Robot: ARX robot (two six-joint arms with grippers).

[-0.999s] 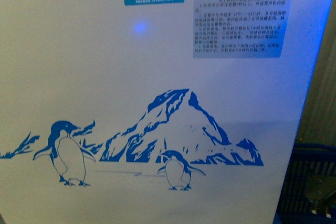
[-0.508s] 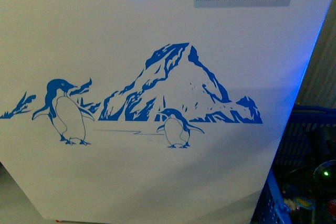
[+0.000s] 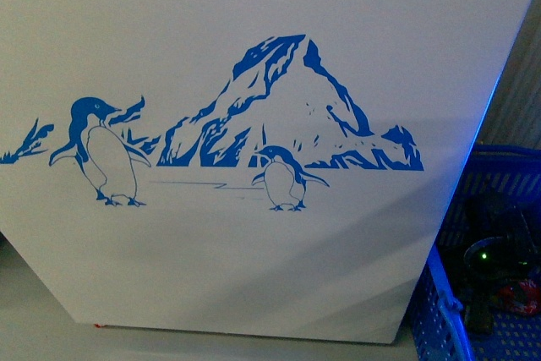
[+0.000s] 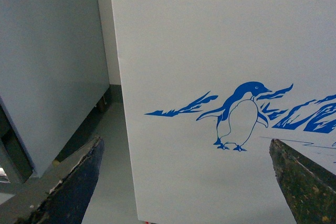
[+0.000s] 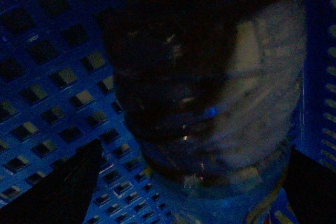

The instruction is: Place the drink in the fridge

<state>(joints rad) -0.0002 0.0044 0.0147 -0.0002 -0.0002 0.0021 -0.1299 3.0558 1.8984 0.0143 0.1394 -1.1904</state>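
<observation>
The fridge (image 3: 254,251) fills the front view as a white wall with a blue penguin-and-mountain decal (image 3: 279,116); its top and lids are out of view. My left gripper (image 4: 185,148) is open and empty, and its dark fingers (image 4: 79,182) frame the fridge wall (image 4: 220,35) near a penguin. In the dim, blue-lit right wrist view, the drink (image 5: 210,103) is a clear bottle lying in a blue perforated crate (image 5: 47,77). My right gripper (image 5: 194,171) is open, with one finger on each side of the bottle, very close to it.
The blue crate (image 3: 499,175) stands on the floor at the fridge's right corner, holding a dark shape with a green light (image 3: 483,254). A grey cabinet (image 4: 47,61) stands beside the fridge, with a narrow strip of floor (image 4: 107,145) between them.
In the front view the decal has slid upward and the fridge's bottom edge and floor have appeared. More of the blue crate and the green light now show at lower right.
</observation>
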